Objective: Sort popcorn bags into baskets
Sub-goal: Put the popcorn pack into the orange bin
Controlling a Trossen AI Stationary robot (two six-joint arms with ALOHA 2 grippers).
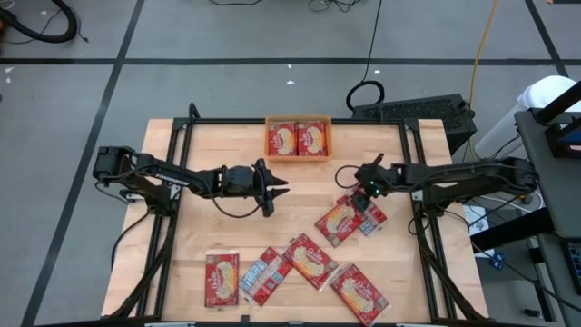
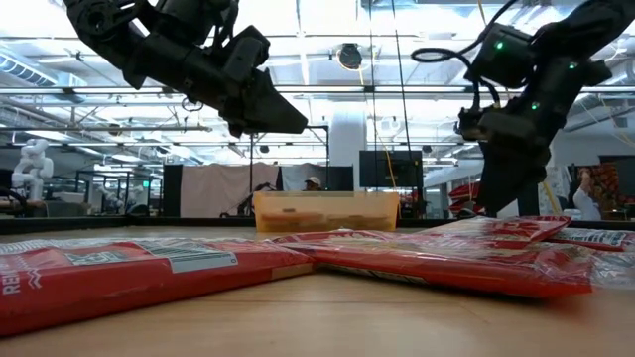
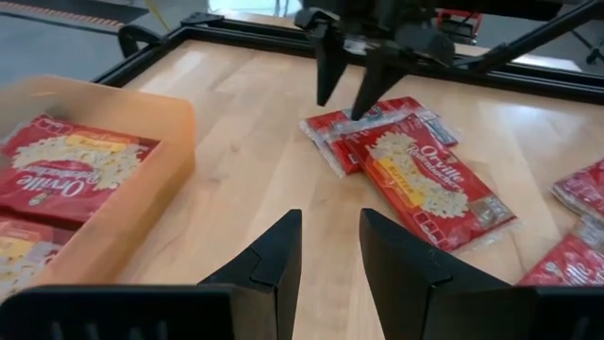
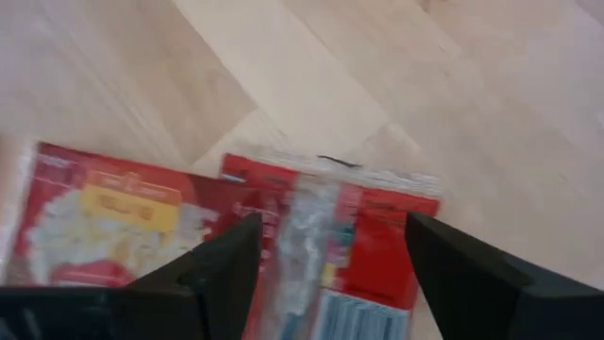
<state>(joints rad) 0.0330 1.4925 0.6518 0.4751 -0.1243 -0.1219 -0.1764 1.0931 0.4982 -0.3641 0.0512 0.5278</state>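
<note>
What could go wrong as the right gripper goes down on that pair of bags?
The right gripper, open, straddles two overlapping popcorn bags; closing could pinch both or catch only crinkly film and slip. The basket already holds two bags side by side, so another must stack and might slide off.

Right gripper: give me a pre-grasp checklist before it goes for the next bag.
1. Right gripper open: ok; the fingers stand wide in its wrist view.
2. Target below it: ok; the back-side-up bag lies between the fingers.
3. Target free of neighbours: not ok; it overlaps the face-up bag.
4. Room in the orange basket: cannot tell; two bags already cover its floor.
5. Left gripper out of the way: ok; it hangs mid-table, empty, apart from the right arm.
</note>
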